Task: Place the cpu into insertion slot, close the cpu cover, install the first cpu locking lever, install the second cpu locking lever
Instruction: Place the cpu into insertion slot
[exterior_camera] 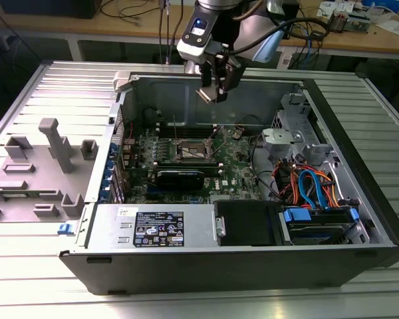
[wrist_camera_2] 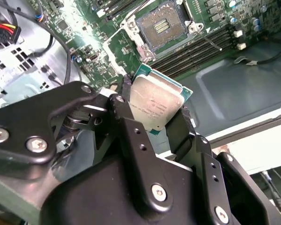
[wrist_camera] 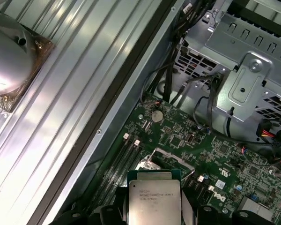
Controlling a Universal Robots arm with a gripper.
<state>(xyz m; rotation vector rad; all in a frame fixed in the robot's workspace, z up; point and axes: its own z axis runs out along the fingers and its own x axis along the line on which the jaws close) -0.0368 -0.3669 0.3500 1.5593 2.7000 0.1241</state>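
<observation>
My gripper (exterior_camera: 213, 92) hangs above the open computer case, over its rear wall, shut on the cpu (exterior_camera: 205, 95). In both wrist views the cpu (wrist_camera_2: 154, 105) (wrist_camera: 154, 197) is a silver-topped square chip on a green base, clamped by its edges between the black fingers (wrist_camera_2: 131, 136). The insertion slot (exterior_camera: 189, 151) (wrist_camera_2: 161, 28) lies below on the green motherboard (exterior_camera: 236, 169), its dark contact field exposed inside a silver border. I cannot tell the cpu cover apart from that border. Thin wire levers stand up beside the socket.
A black card (exterior_camera: 179, 176) lies in front of the socket, with memory slots (wrist_camera_2: 201, 49) beside it. The power supply (exterior_camera: 153, 229) fills the case front. A drive cage (exterior_camera: 289, 136) and coloured cables (exterior_camera: 312, 189) occupy the exterior view's right. A grey fixture (exterior_camera: 50, 166) sits outside the case.
</observation>
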